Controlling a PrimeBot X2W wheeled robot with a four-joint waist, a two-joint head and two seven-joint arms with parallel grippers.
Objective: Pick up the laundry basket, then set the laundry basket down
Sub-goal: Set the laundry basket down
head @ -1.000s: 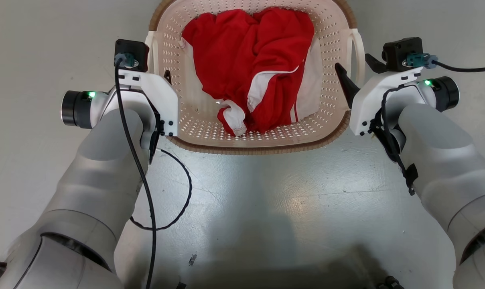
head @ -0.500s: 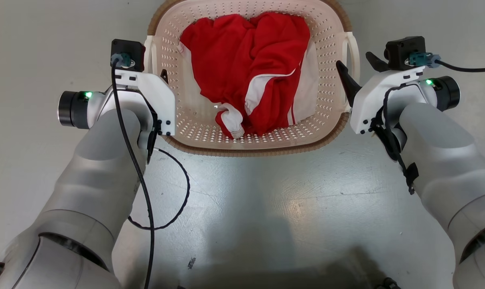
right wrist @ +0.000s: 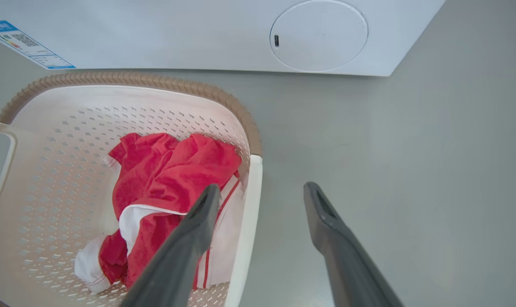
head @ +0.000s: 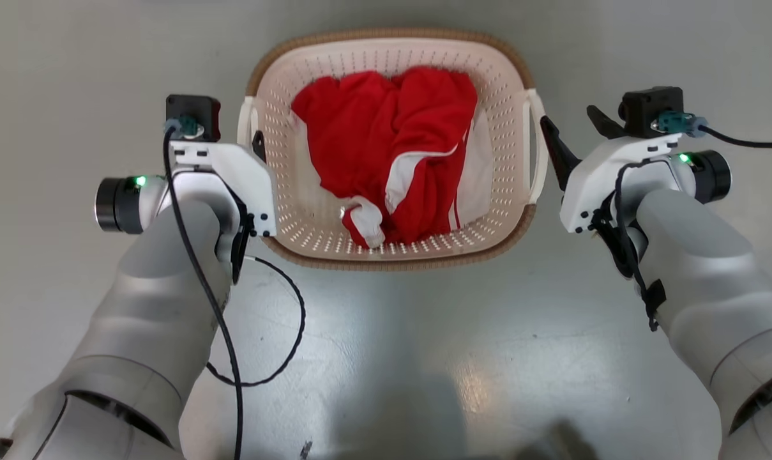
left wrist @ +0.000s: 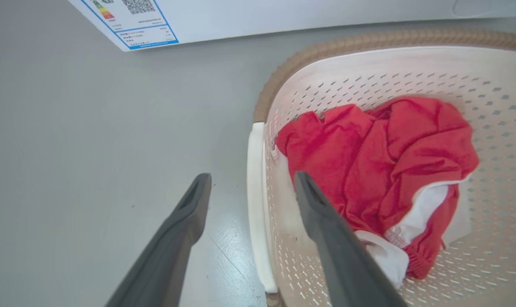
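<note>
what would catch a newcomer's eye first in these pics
The crumpled red-and-white garment stands out, lying in the laundry basket on the grey floor at the middle of the head view. The left pincer and right pincer are open, a finger on either side of a white handle in each wrist view. A white appliance stands behind.

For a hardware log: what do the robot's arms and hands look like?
Rounded pale grey forearms, white angular wrist housings, black joint caps with green lights, black wrist cameras trailing black cables. The left hand and right hand each have two long tapering dark grey fingers.
</note>
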